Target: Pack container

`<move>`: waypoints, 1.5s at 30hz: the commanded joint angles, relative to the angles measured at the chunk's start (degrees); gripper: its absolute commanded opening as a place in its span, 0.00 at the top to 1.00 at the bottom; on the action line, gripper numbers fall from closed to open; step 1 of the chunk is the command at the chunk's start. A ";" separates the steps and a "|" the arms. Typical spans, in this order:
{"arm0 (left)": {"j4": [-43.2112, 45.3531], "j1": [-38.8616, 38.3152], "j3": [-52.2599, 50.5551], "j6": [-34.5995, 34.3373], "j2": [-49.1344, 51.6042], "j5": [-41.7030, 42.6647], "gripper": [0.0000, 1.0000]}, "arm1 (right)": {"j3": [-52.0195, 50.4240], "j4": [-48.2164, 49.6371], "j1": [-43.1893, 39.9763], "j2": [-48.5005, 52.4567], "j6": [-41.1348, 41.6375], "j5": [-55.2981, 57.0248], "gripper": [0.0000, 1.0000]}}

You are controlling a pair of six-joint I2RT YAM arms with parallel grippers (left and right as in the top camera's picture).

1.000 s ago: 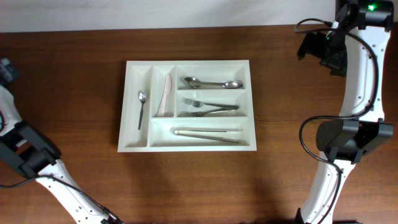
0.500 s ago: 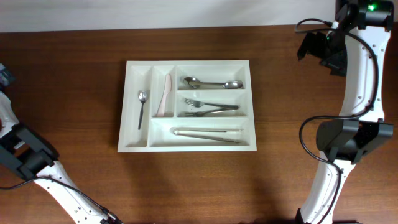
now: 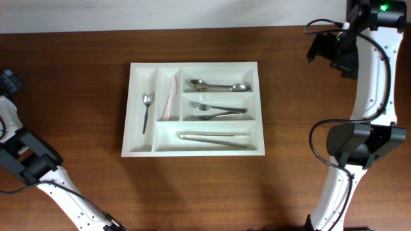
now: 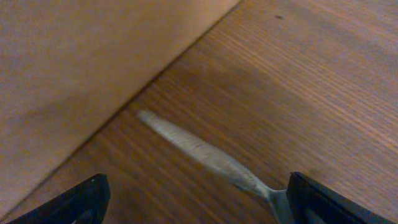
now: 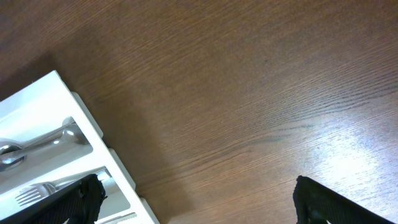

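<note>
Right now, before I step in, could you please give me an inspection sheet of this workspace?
Surface: brown wooden table, no spills seen.
Job's things: white container centred, holding spoons, forks, a pale knife and a long utensil; one metal utensil loose on the table below the left gripper.
Clutter: nothing seen.
Grippers: left gripper and right gripper open, empty.
Cables: black cables loop by the right arm.
Surroundings: pale wall behind the table.
</note>
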 commanded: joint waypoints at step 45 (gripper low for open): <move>-16.11 -16.79 18.73 -4.26 8.50 7.93 0.07 | 0.26 -0.13 -0.09 -0.70 0.46 -0.33 0.01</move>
